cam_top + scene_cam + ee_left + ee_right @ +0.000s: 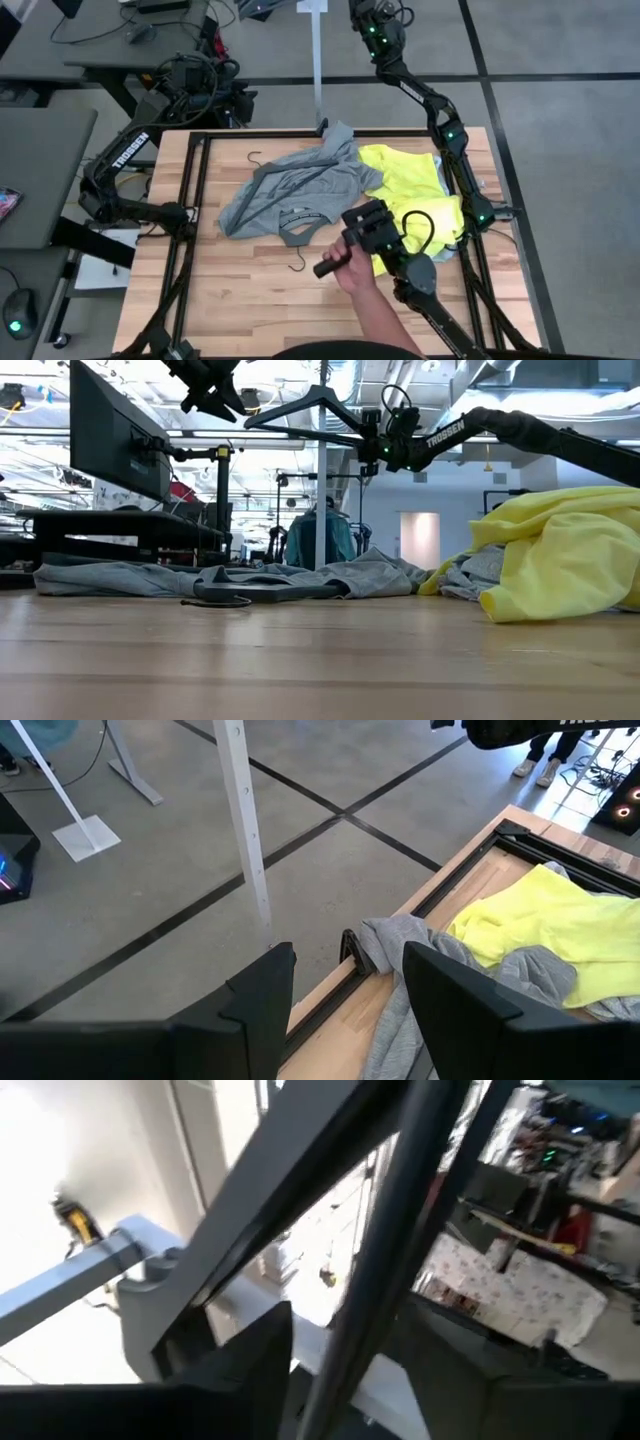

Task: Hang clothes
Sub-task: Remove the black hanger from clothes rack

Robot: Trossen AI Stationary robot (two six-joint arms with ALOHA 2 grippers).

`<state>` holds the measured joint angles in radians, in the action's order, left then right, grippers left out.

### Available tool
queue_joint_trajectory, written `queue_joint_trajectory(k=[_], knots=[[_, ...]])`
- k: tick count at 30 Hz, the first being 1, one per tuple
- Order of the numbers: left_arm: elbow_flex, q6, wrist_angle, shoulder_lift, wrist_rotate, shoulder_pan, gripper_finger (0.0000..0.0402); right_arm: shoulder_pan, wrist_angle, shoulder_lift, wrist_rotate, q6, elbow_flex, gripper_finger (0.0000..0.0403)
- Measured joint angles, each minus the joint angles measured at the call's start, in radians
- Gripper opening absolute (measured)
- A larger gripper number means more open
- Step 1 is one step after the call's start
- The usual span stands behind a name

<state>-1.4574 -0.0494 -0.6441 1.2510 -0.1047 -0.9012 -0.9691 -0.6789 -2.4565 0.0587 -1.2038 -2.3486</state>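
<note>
Right pincer (372, 228) raised over desk (260, 290), gripping a black hanger (310, 408); grey shirt (290, 190) just left, yellow shirt (415, 185) to the right; left pincer (345, 995) open, empty, farther off

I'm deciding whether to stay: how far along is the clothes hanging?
Done: nothing looks hung; the grey T-shirt and yellow T-shirt lie crumpled on the table. In hand: a black hanger is up at the right gripper, with a person's hand well away from it. The left gripper is open and idle. Left: both shirts.
</note>
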Motion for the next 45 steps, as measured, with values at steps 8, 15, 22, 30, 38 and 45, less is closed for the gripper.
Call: queue_joint_trajectory(k=[8,15,22,30,38,45], knots=[[0.0,-0.007,0.007,0.0,0.0,0.0,0.0173,-0.001,0.001,0.0,0.053,0.036,-0.007,0.021],[0.0,-0.017,0.008,0.0,0.0,0.0,0.0173,-0.012,-0.038,0.0,0.074,0.056,-0.007,0.0193],[0.0,-0.016,0.007,0.0,0.0,0.0,0.0173,-0.022,-0.07,0.001,0.074,0.061,-0.007,0.0165],[0.0,-0.015,0.006,0.0,0.0,0.0,0.0173,-0.022,-0.063,0.001,0.071,0.06,-0.007,0.0067],[0.0,-0.016,0.007,0.0,0.0,0.0,0.0173,-0.019,-0.085,0.003,0.059,0.048,-0.008,0.0019],[0.0,-0.017,0.006,0.0,0.0,0.0,0.0173,-0.012,-0.103,0.003,0.024,0.015,-0.008,0.0015]])
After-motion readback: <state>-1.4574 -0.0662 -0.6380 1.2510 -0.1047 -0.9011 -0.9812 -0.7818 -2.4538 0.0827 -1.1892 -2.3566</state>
